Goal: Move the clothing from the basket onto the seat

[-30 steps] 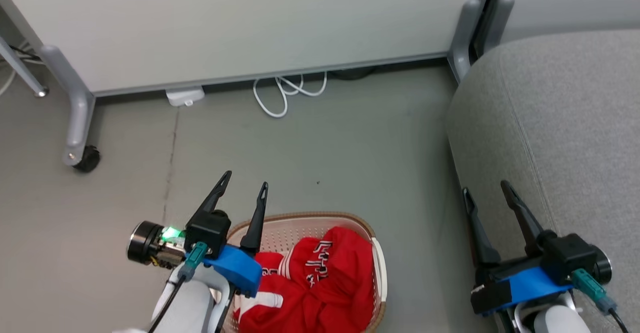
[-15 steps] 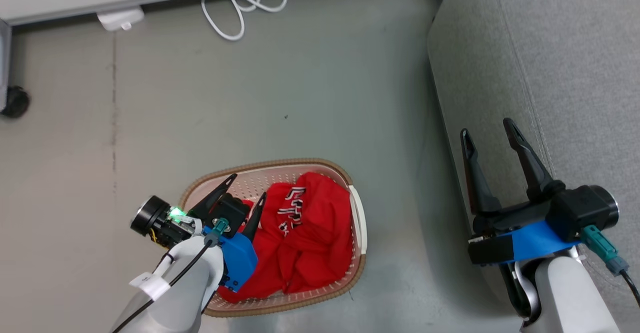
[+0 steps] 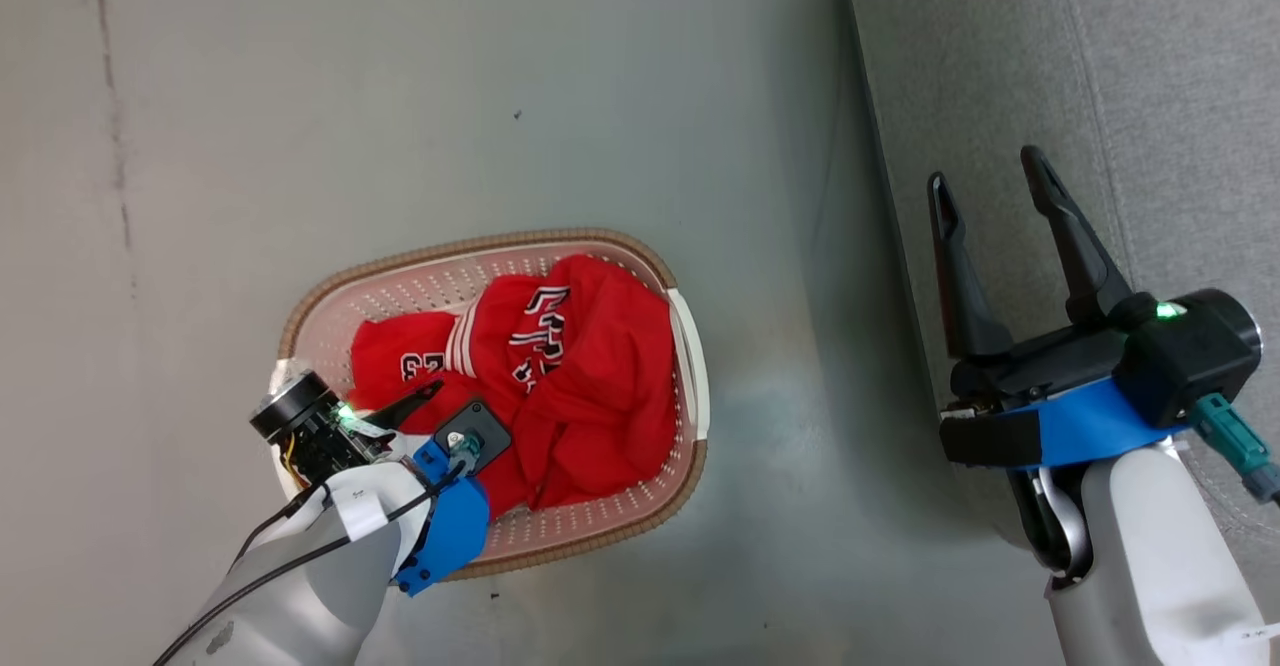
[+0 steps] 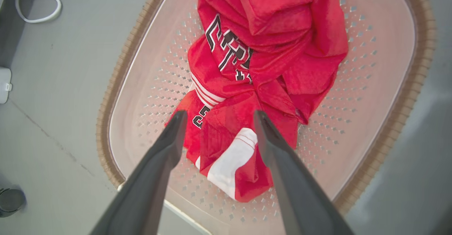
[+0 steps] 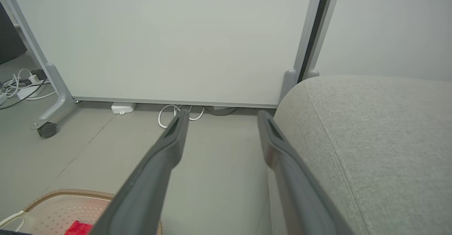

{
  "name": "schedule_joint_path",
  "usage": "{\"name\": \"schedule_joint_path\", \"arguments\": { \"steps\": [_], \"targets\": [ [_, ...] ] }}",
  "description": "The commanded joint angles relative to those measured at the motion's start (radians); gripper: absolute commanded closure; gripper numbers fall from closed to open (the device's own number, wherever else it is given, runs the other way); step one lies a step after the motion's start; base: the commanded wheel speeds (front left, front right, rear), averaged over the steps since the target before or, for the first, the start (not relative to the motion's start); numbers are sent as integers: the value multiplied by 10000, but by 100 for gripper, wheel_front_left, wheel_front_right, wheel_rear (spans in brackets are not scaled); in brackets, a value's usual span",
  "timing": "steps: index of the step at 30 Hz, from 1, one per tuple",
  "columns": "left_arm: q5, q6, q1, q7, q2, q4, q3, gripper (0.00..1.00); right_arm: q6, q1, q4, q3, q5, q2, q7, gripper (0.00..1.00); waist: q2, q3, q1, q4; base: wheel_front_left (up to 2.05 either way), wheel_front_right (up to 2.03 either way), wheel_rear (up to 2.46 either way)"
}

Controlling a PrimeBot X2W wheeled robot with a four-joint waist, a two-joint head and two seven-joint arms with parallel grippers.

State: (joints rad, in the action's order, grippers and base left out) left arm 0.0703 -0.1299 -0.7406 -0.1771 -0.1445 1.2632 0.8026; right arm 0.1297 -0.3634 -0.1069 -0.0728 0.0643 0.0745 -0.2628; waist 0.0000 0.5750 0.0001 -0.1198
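— What has changed since a second ago?

— The head camera has tipped down, so the whole picture has shifted. The basket (image 3: pixel 470 243) now sits mid-picture on the grey floor (image 3: pixel 400 96). The left pincer (image 4: pixel 219 115) has also come down. A second ago its fingers pointed up past the basket's far-left rim, and now they reach inside, over the near-left part of the clothing (image 3: pixel 590 366).

— Has it got hold of anything?

— No. Its wrist view shows the two fingers spread wide, astride a red fold with a white band. I cannot tell whether the tips touch the cloth.

— And the other arm?

— The right pincer (image 3: pixel 983 168) stays wide apart and empty, over the edge of the seat (image 3: pixel 1150 66), well apart from the basket. A green light (image 3: pixel 1163 310) glows on its black block.

— So the clothing is where?

— All in the basket, bunched toward the side nearer the seat.

— Any writing?

— Black-and-white block lettering on the top garment, creased across. "CH" seems to start it, and the rest is folded under. A lower fold carries what looks like a "2".
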Motion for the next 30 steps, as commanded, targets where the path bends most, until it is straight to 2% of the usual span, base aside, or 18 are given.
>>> {"name": "schedule_joint_path", "arguments": {
  "steps": [1, 6, 15, 22, 30],
  "targets": [
    [-95, 11, -176, 104, -36, 33, 69, 0, 19, -173, 43, -9, 75, 64, -32, 0, 0, 292, -1, -86, 0, 0, 0],
    [-587, 10, -484, 1377, -119, 205, 1283, 0, 19, -470, 157, -52, 90, 87, -32, 0, 0, 850, -1, -162, 0, 0, 0],
    [-2001, 9, -1082, 2816, -425, 245, 3063, 0, 19, -787, 302, -20, 150, 76, -32, 0, 0, 1661, -1, -379, 0, 0, 0],
    [-2564, 9, -1760, 3684, -905, -68, 4569, 0, 12, -1043, 548, -28, 233, -18, -32, 0, 0, 2506, -1, -636, 0, 0, 0],
    [-2624, 8, -2135, 4669, -1051, -412, 4801, 0, 12, -1231, 874, 112, 270, -85, -33, 0, 0, 3331, -1, -846, 0, 0, 0]
  ]
}}
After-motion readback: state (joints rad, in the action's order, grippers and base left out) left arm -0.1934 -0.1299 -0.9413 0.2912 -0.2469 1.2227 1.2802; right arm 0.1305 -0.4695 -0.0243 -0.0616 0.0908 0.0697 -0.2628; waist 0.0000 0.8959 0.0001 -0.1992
